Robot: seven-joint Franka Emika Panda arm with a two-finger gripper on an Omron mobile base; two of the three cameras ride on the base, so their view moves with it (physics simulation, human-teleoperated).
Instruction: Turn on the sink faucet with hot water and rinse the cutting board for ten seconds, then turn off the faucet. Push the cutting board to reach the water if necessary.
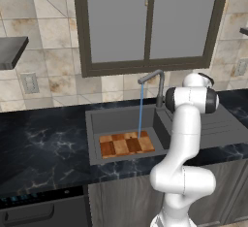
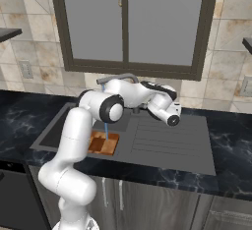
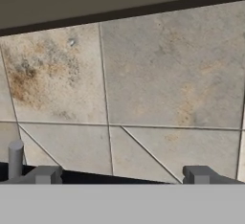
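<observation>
Left base view: water [image 1: 141, 109] hits cutting board's [image 1: 126, 143] right edge (pincer [image 3: 119, 174] seemingly spread, empty).

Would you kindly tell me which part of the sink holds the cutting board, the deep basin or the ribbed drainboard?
The deep basin: the cutting board lies flat on its floor under the water, while the ribbed drainboard holds nothing.

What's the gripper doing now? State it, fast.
Gripper: open, fingertips wide apart, holding nothing, facing the wall tiles; water runs onto the board.
</observation>
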